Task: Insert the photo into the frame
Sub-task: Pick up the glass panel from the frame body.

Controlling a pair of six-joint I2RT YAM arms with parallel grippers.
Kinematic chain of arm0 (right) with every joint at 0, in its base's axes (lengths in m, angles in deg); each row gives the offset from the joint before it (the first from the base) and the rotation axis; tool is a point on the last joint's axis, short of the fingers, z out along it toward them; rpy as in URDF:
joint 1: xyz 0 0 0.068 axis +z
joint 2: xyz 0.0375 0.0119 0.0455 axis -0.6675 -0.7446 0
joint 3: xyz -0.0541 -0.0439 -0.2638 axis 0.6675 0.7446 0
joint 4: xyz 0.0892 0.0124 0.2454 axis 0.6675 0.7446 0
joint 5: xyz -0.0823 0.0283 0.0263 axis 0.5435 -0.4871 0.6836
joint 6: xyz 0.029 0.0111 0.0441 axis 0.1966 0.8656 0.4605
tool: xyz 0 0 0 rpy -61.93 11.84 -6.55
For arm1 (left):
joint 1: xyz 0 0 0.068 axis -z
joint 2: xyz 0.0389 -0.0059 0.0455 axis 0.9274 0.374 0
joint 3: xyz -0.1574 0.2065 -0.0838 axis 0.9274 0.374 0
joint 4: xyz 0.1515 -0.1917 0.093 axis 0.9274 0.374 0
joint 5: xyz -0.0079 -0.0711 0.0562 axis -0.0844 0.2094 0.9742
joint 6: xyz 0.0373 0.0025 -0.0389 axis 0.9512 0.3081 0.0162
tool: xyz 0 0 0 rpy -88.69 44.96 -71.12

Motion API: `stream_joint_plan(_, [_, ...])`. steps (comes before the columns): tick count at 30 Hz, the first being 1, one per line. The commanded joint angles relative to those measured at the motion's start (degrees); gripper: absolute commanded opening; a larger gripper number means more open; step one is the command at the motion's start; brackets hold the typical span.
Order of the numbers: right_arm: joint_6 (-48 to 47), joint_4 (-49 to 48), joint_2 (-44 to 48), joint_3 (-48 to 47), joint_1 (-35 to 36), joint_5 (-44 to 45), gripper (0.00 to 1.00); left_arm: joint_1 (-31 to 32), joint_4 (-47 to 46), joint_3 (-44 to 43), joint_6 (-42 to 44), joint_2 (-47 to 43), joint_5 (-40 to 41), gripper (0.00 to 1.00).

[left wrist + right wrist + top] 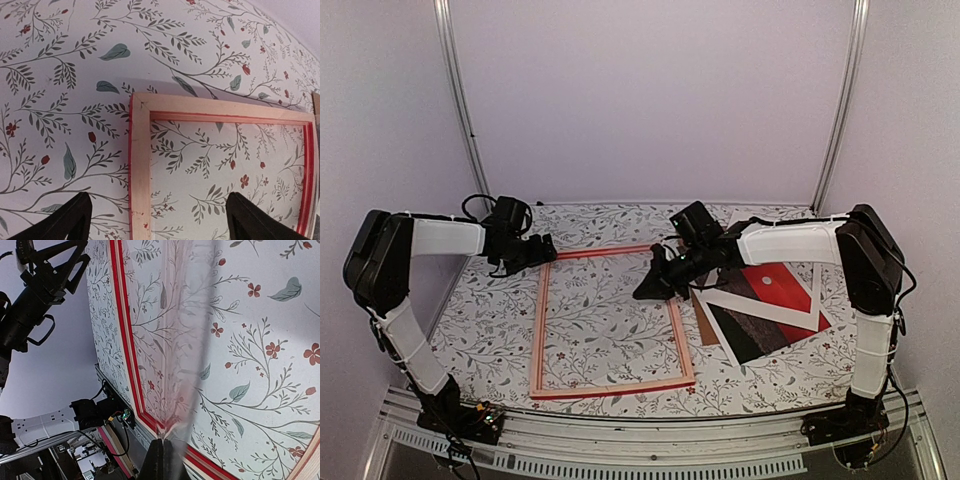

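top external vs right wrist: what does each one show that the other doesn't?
Only top external: the photo lying to the right of the frame, and the frame's full outline. Only right wrist: a translucent sheet rising from the shut right end effector. Both: the frame's red-edged rails, the left end effector and the floral table cover.
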Motion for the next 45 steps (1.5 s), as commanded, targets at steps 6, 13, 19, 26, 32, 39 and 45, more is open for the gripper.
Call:
stream_joint_plan(6, [1.0, -4.6, 2.4, -1.0, 1.0, -1.1, 0.00, 0.8, 0.0, 0.5, 0.8, -0.3, 0.1, 0.95])
stream_joint_plan(13, [1.4, -5.5, 3.7, -1.1, 1.3, -1.0, 0.00, 0.8, 0.0, 0.5, 0.6, -0.2, -0.1, 0.95])
stream_joint_plan(19, [1.5, -6.2, 4.7, -1.1, 1.5, -0.6, 0.00, 0.8, 0.1, 0.5, 0.5, -0.3, 0.0, 0.96])
stream_joint_plan(26, [1.6, -7.2, 4.8, -1.0, 1.8, -0.8, 0.00, 0.8, 0.2, 1.0, 0.5, -0.7, 0.2, 0.96])
stream_joint_plan(32, [1.9, -8.9, 5.0, -0.9, 2.1, -1.2, 0.00, 0.8, 0.2, 1.9, 0.5, -1.4, 0.2, 0.96])
stream_joint_plan(39, [2.1, -10.7, 5.3, -0.9, 2.4, -1.8, 0.00, 0.6, 0.4, 3.0, 0.3, -2.2, -0.4, 0.96])
stream_joint_plan(45, [2.2, -11.3, 5.7, -0.6, 2.5, -1.9, 0.00, -0.6, 0.6, 4.2, -0.3, -2.6, -5.7, 0.96])
